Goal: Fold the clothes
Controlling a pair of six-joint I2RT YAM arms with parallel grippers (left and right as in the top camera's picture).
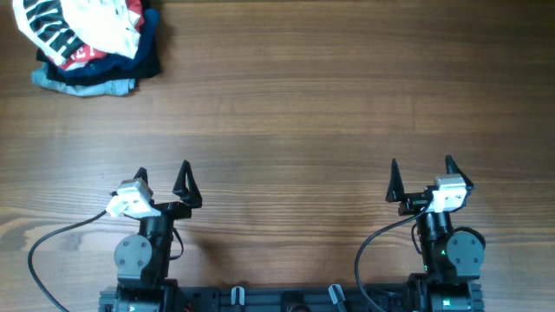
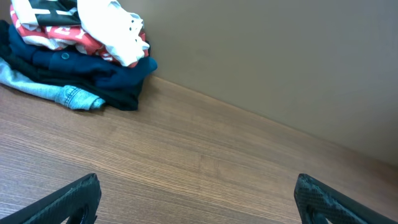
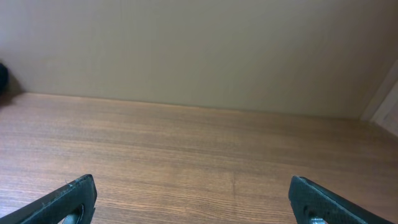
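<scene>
The white T-shirt (image 1: 82,22) with black lettering lies crumpled on top of a pile of clothes at the table's far left corner. It also shows in the left wrist view (image 2: 109,25). My left gripper (image 1: 162,178) is open and empty near the front edge, far from the pile; its fingers show in the left wrist view (image 2: 198,199). My right gripper (image 1: 422,175) is open and empty at the front right, over bare wood, and shows in the right wrist view (image 3: 191,199).
Under the white shirt lie a red shirt with white letters (image 1: 87,56), folded navy and black garments (image 1: 143,52) and a light-blue denim piece (image 1: 82,84). The wooden table (image 1: 295,113) ends at a beige wall (image 3: 199,50) behind.
</scene>
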